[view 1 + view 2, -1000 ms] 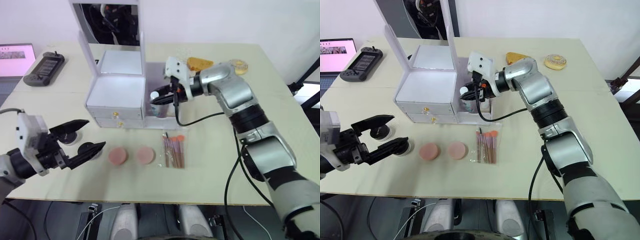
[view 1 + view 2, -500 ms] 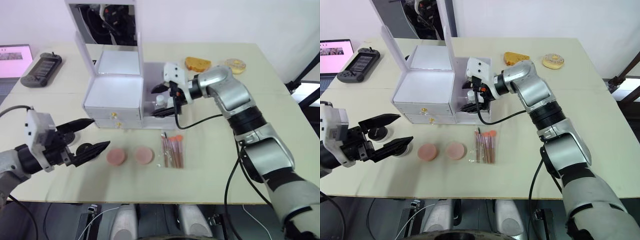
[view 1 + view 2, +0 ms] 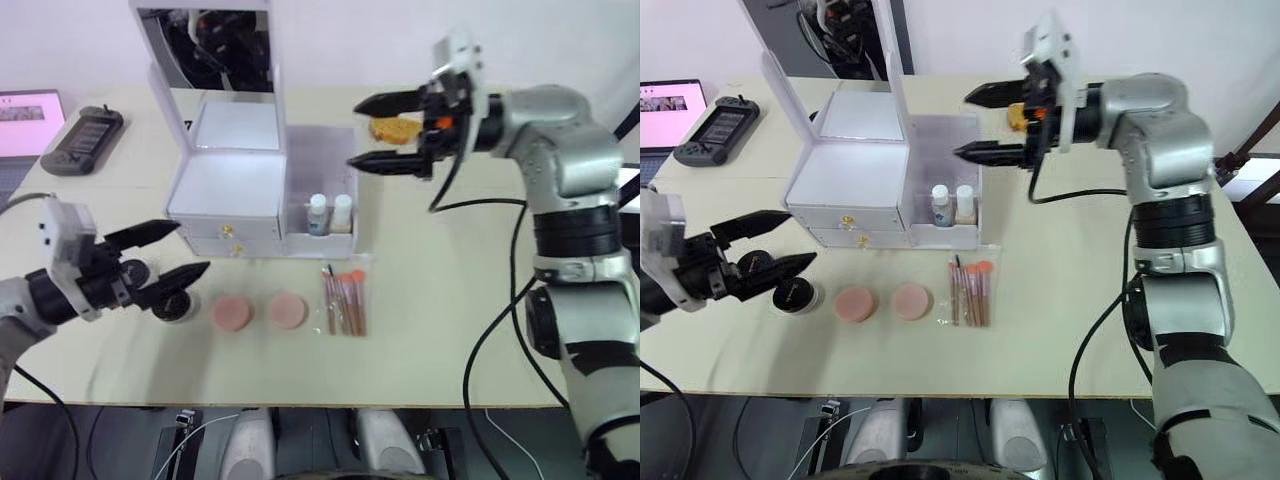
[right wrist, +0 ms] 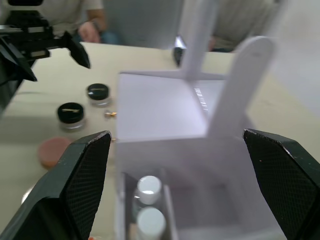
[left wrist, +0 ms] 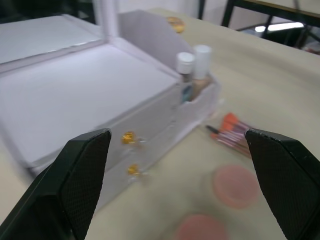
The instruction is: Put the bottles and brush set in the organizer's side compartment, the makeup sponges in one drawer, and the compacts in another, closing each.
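Bottles (image 3: 329,213) are standing inside the side compartment (image 3: 322,186). Right end effector (image 3: 375,134), spread wide and empty, is hovering above; next it should move over and down to the brush set (image 3: 346,300) lying on the bench (image 3: 450,300).

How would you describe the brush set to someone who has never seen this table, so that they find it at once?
Start at the white organizer with the upright mirror. On the table just in front of its right-hand bin lies the brush set, a flat clear sleeve. Unlike the two round pink sponges to its left, it is long and holds slim brushes with orange tips.
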Action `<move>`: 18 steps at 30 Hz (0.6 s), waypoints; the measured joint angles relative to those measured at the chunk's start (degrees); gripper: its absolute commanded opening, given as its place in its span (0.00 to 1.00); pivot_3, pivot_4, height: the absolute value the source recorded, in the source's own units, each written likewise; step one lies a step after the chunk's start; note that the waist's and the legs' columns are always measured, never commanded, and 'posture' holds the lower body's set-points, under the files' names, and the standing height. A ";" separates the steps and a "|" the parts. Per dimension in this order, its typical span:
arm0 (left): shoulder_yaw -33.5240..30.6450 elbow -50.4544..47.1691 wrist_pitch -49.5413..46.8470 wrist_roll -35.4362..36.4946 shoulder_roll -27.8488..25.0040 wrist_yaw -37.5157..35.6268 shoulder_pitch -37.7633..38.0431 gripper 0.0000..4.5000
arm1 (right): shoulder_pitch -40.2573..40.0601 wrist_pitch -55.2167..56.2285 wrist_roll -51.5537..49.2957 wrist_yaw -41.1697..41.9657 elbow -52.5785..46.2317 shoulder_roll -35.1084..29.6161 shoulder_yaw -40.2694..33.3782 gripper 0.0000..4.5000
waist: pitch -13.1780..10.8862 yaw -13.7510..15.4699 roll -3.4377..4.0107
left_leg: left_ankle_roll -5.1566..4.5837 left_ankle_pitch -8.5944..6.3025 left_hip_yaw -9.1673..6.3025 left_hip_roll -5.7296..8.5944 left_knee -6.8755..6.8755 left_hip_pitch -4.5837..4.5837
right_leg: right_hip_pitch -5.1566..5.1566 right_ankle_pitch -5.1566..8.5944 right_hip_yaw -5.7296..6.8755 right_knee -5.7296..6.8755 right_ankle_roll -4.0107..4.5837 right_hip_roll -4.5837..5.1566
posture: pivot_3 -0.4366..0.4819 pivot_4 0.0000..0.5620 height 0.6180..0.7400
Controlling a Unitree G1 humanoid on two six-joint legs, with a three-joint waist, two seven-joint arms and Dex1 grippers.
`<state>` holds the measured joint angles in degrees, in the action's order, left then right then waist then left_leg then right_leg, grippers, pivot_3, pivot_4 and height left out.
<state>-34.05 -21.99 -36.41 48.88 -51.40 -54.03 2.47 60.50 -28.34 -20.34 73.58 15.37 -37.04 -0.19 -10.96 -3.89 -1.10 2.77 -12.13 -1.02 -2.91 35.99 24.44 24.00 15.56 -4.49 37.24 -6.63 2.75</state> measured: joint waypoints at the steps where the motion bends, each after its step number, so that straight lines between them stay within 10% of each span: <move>1: -0.83 2.89 0.70 -0.82 -1.01 -1.35 0.24 1.00 | -1.58 0.30 -0.12 0.00 0.16 -1.73 -1.02 0.99 | 0.00 -0.03 0.00 | 0.00 0.00 0.02 0.00 -0.03 0.01 | 0.02 0.00 -0.01 -0.01 0.01 0.00 | 0.48 0.27 1.00; 18: -11.74 62.67 32.27 -19.94 -11.55 -17.98 3.37 1.00 | -44.12 15.03 -0.81 -9.31 0.77 -10.08 -20.63 0.99 | 0.02 -0.10 -0.01 | 0.00 0.00 0.49 -0.05 -0.25 -0.06 | 0.30 0.05 -0.25 -0.03 0.13 0.11 | 0.48 0.27 1.00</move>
<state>-45.79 40.67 -4.14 28.94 -62.96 -72.01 5.83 16.38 -13.31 -21.14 64.27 16.14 -47.12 -20.82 -10.94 -3.99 -1.11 2.76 -12.13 -0.53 -2.97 35.74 24.38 24.30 15.61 -4.74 37.21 -6.50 2.86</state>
